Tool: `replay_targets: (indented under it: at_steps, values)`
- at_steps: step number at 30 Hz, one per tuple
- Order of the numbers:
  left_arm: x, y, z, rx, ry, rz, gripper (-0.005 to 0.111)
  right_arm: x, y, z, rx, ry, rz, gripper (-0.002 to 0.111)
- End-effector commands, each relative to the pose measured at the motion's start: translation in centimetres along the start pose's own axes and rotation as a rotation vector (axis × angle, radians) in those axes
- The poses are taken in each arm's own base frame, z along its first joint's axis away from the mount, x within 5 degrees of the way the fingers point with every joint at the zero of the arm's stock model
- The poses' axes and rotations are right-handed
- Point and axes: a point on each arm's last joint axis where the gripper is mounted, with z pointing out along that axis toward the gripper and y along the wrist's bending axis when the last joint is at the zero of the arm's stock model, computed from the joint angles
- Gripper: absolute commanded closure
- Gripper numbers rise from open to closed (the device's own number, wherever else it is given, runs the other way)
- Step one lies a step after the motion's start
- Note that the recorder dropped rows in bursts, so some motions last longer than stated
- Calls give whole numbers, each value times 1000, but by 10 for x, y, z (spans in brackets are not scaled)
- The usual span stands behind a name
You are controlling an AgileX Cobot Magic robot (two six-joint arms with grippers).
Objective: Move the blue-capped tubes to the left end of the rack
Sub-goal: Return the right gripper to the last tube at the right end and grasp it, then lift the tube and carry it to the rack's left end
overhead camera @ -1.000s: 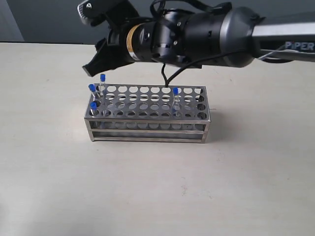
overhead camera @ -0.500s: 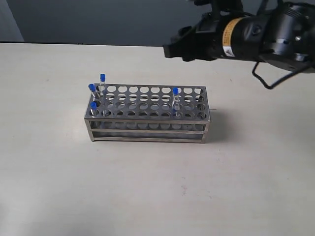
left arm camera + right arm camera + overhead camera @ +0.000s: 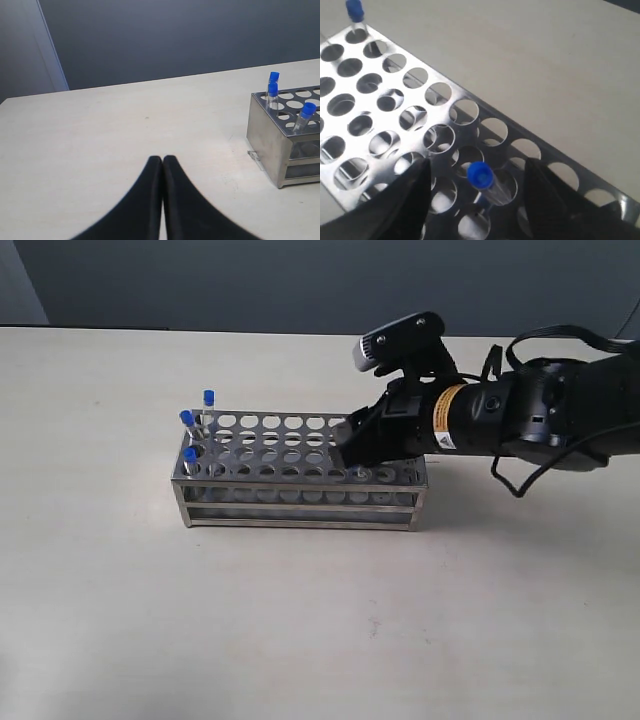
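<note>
Swung back, dropped low
Straddles last blue-capped tube [image 3: 485,181] with right gripper [image 3: 479,197] wide, empty (other 3 tubes [image 3: 187,419] at rack's [image 3: 300,502] left end).

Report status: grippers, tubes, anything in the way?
Left gripper shut, clear of the rack. Right gripper open, straddling the fourth tube toward the right end. Three tubes at the left end. Nothing seen in the way.
</note>
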Motion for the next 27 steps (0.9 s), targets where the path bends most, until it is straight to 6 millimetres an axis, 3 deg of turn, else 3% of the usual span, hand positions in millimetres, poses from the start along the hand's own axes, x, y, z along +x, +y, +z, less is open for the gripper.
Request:
replay_targets:
  at_steps: [1, 7, 11, 15, 20, 27]
  values:
    - [-3, 0, 0, 7, -14, -5, 106, 2, -6, 7, 36, -44, 11, 54]
    - [-3, 0, 0, 7, -14, -5, 106, 16, -9, 23, 55, -28, 26, 60]
    - [-3, 0, 0, 7, -14, -5, 106, 19, -10, 25, 55, -15, 28, 77]
    - [-3, 0, 0, 7, -14, -5, 106, 13, -9, 23, 48, -50, 25, 108]
    - [-3, 0, 0, 7, -14, -5, 106, -1, -7, 9, 51, -101, 15, 108]
    - [-3, 0, 0, 7, -14, -5, 106, -45, 2, -30, 49, -260, -26, 108]
